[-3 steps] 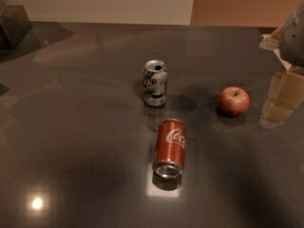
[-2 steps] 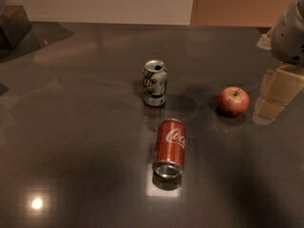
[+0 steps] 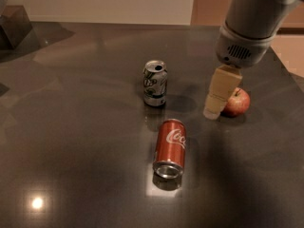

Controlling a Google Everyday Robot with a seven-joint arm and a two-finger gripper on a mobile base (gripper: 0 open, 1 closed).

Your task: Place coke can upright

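The coke can [image 3: 171, 144] is red with white script and lies on its side on the dark table [image 3: 71, 137], its silver end facing the camera. My gripper [image 3: 212, 112] hangs from the grey arm at the upper right, above the table, to the right of and behind the coke can. It is just in front of the red apple and apart from the coke can.
A white-silver can with green-black markings [image 3: 155, 83] stands upright just behind the coke can. A red apple [image 3: 237, 102] sits to the right, partly hidden by my gripper. A dark box [image 3: 14, 25] stands at the far left corner. The table's right edge runs past the apple.
My arm has moved left from the right edge of the view, and the gripper now hangs in front of the apple. The cans and the apple have not moved.
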